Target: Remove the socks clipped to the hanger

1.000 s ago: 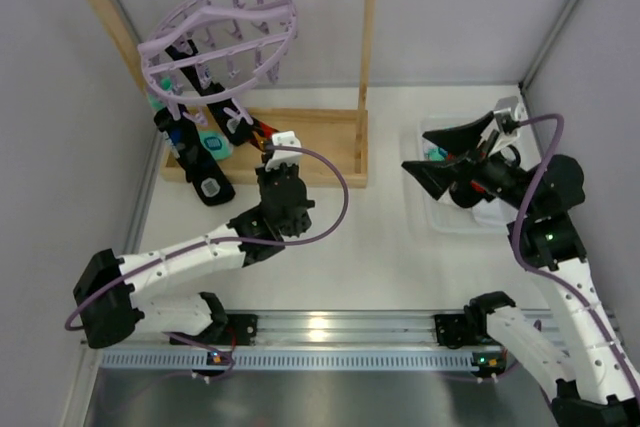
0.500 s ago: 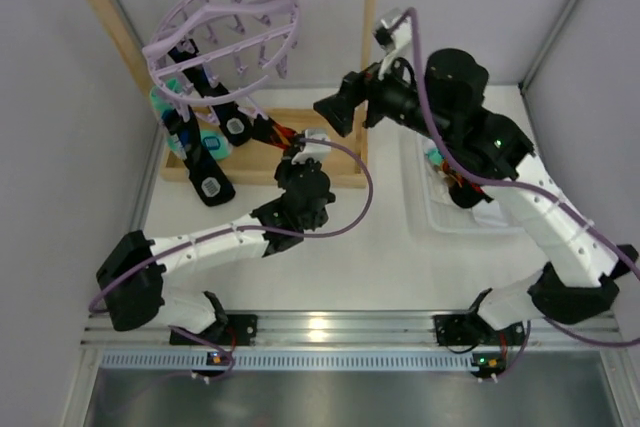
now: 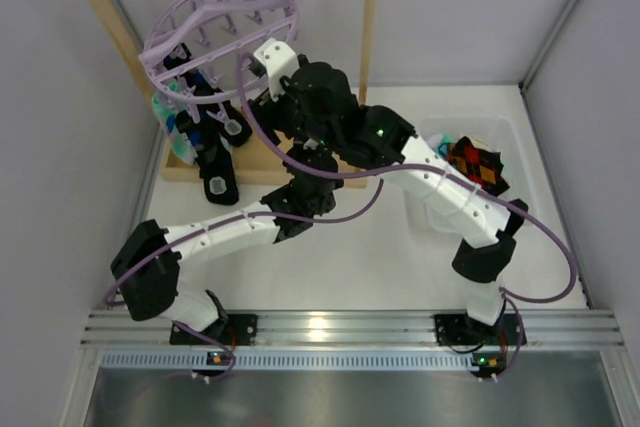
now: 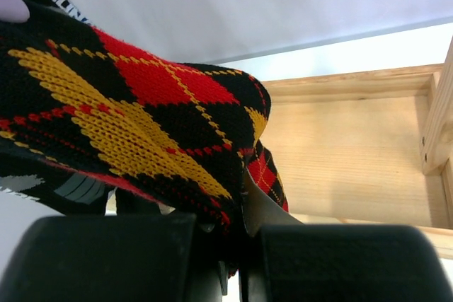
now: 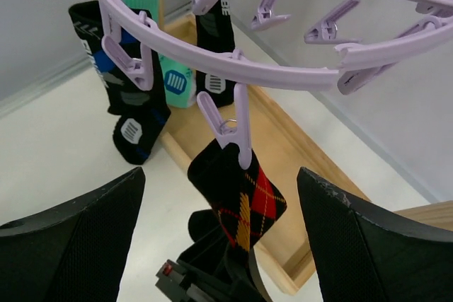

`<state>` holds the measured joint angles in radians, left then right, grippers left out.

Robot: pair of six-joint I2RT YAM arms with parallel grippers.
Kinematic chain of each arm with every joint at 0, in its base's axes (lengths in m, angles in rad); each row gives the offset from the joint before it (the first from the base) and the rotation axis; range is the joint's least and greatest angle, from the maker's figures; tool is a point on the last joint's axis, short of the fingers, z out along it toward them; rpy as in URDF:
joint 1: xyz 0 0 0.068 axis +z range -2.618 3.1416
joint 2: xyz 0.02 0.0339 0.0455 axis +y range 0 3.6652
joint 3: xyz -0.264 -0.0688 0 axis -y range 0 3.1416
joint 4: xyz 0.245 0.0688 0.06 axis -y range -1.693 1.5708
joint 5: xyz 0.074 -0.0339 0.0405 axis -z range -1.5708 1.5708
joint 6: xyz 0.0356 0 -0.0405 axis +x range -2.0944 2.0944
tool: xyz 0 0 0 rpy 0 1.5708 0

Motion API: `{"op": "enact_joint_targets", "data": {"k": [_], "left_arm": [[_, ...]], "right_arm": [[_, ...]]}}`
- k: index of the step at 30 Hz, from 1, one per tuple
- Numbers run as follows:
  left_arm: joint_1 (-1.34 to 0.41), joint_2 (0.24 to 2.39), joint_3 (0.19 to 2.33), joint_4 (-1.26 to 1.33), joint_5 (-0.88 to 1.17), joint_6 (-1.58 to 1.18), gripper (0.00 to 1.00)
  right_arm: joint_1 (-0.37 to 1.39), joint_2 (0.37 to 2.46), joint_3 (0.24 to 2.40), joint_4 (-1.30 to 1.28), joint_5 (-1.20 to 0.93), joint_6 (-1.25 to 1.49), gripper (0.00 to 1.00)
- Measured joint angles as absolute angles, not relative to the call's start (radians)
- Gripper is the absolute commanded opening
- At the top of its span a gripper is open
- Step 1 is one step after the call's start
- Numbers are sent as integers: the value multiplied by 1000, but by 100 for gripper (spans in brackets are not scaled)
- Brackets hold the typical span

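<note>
Right arm (image 3: pixel 430 172) has swung from the pale translucent plastic bin (image 3: pixel 508 135) to the pale lavender plastic ring hanger (image 5: pixel 233 68); right gripper (image 5: pixel 221 196) hangs with fingers wide apart before a black, red and yellow argyle sock (image 5: pixel 244 199) pegged there. Left gripper (image 4: pixel 241 252) is clamped on that sock's lower end. A second argyle sock (image 3: pixel 477 164) lies in the bin; black socks (image 5: pixel 131 104) and teal-and-white socks (image 5: pixel 173 79) remain clipped, so most work looks undone.

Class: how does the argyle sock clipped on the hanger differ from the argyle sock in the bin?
The clipped argyle sock hangs from a lavender peg; the binned argyle sock lies unclipped. The clipped one is gripped below by the left gripper; nothing touches the binned one. Both share black, red and yellow diamonds.
</note>
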<state>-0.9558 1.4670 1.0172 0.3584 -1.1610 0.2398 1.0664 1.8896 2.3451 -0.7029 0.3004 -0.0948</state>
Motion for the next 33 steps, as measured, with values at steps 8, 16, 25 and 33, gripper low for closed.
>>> {"op": "enact_joint_targets", "data": {"k": [8, 16, 25, 33], "left_arm": [[-955, 1467, 1019, 359, -1143, 248, 0], [-955, 1467, 1019, 359, -1141, 266, 0], [-955, 1467, 1019, 359, -1141, 271, 0], [-955, 1441, 1019, 358, -1141, 280, 0]], "right_arm": [[1087, 1974, 2379, -645, 371, -226, 77], [1086, 2041, 2418, -579, 400, -313, 72], [1086, 2077, 2417, -509, 419, -356, 70], [1083, 2096, 2416, -453, 461, -373, 58]]}}
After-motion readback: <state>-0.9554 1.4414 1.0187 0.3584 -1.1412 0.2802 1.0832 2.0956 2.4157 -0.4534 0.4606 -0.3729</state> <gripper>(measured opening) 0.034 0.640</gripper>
